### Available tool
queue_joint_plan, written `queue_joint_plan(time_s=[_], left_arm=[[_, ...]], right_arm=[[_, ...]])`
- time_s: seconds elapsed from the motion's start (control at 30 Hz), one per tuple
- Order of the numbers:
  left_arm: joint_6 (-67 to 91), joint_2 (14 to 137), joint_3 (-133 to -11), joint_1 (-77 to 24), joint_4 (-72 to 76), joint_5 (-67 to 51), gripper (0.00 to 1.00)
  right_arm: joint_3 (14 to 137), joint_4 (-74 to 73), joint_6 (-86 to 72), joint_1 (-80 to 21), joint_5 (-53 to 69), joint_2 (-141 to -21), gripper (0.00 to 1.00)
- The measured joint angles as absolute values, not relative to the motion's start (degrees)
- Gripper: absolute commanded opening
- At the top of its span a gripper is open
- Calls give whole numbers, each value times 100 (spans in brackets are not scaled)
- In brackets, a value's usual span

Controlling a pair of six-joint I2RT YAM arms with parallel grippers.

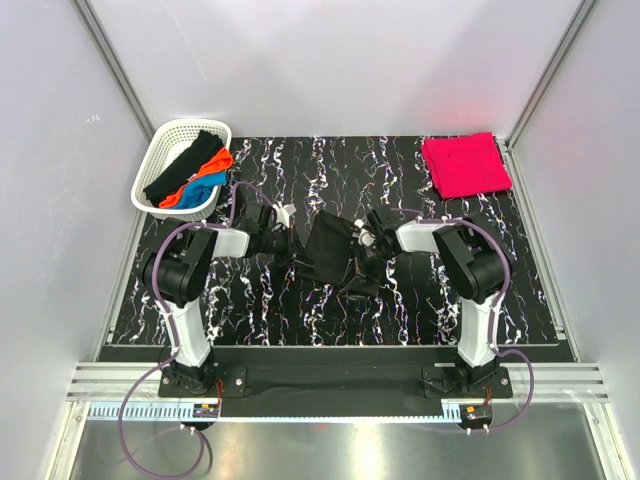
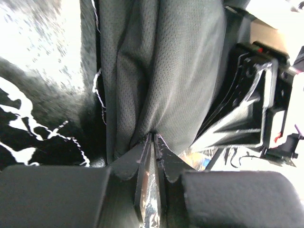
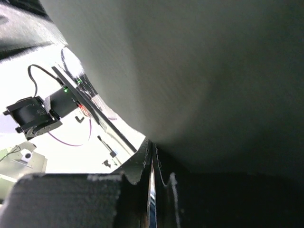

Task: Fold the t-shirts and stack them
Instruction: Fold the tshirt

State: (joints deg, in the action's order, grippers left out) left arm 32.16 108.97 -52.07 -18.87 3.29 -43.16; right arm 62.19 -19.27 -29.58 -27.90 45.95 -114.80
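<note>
The left hand (image 2: 153, 138) is pinched together on a gathered fold of the black t-shirt (image 1: 330, 258). The right hand (image 3: 151, 147) is likewise clamped on its cloth. The shirt is bunched between them over the middle of the counter (image 1: 250, 312), its long axis running left to right. A pinkish-red t-shirt (image 1: 465, 165) lies folded at the far right corner. The white basket (image 1: 150, 168) at far left holds a heap of black, orange and blue shirts (image 1: 197, 172).

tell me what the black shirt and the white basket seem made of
The black shirt: probably a thin knit fabric, matte; tiny pinholes and soft folds show close up. The basket: apparently moulded white plastic, smooth, with stiff open lattice walls.
</note>
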Motion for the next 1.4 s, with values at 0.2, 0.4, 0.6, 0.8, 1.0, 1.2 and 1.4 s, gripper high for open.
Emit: queue_joint_plan(time_s=[0.2,0.4,0.6,0.8,1.0,1.2,1.4], left_arm=[[3146,10750,-5019,-1890,353,-4344,15],[3135,10353,-4845,-1896,-47,-4263,20],[3430,9682,-4897,-1896,-119,-4300,24],[4097,10363,-5776,-1896,666,-4523,22],[4528,11548,-6617,-1826,1079,-4574,19],[4519,12269,-7116,-1505,987,-4635,19],[4281,12615,-7553,-1282,805,-4748,20]], right_arm=[[5448,-1935,-2956,-2425,4442,-10947,9],[4729,-1988,-2989,-2040,4401,-10200,10],[4397,-2091,-3142,-1656,4425,-9236,15],[4845,-2128,-3317,-1485,4499,-9255,29],[6003,-2084,-3361,-1146,4622,-10300,29],[6910,-2032,-3371,-742,4724,-11406,30],[7345,-2049,-3387,-362,4877,-12250,30]])
